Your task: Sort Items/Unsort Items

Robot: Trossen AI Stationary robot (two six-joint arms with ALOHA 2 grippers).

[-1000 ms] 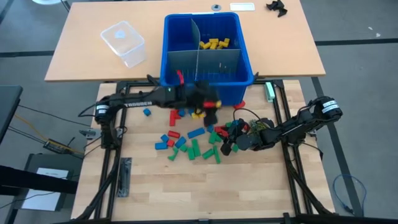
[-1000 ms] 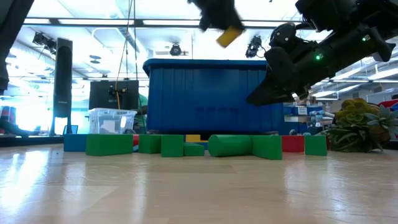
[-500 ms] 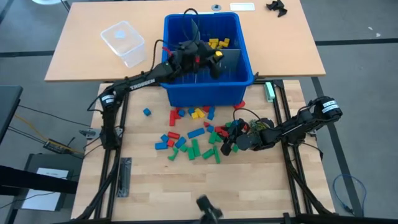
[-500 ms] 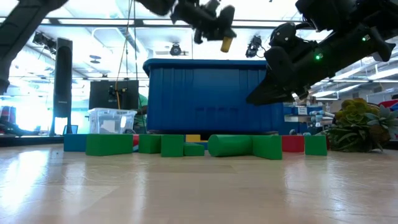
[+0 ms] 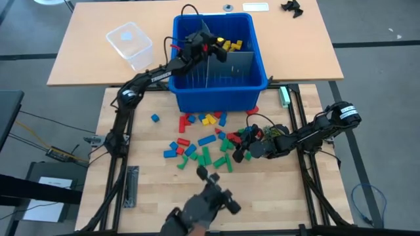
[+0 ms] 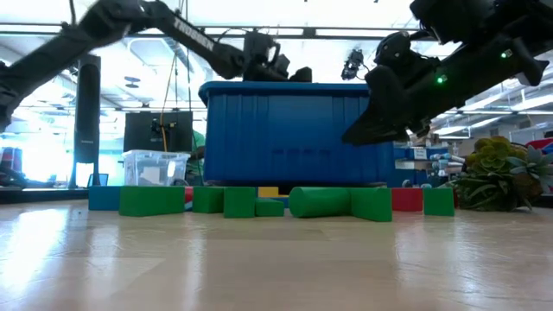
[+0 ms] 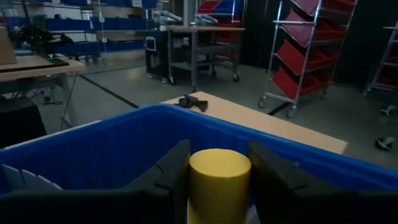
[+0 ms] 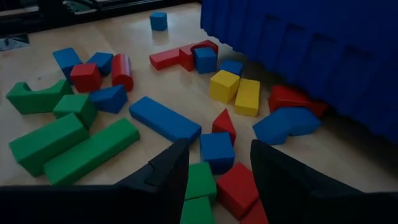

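Pale wooden table (image 5: 164,196) below, workshop racks and benches beyond the blue bin (image 5: 220,92). Left gripper (image 5: 209,47) now reaching in over the back half of the bin, right at the grey divider (image 5: 239,62). A second ago hung just in front of the bin, above the scattered pile; half a second ago already over the inside of the bin. Clamped on a yellow block (image 7: 219,180), round-topped in the wrist view, one dark finger at each side of it. Heap of other yellow blocks (image 5: 230,46) just beside it, in the bin's back right compartment.

By the look of it, means one more yellow piece nearly sorted: carry done, only the release left. Probably needs no further shift toward the yellow heap first; the block looks to be on the heap's side of the divider already.

Right gripper (image 5: 240,153) in front of the bin, to its right side, unmoved over the last second. Jaws apart and holding nothing, raised off the table above the loose blocks (image 5: 203,147). Plenty of red, green and blue pieces there, plus a couple of yellow ones close to the bin's front wall, so much sorting left.
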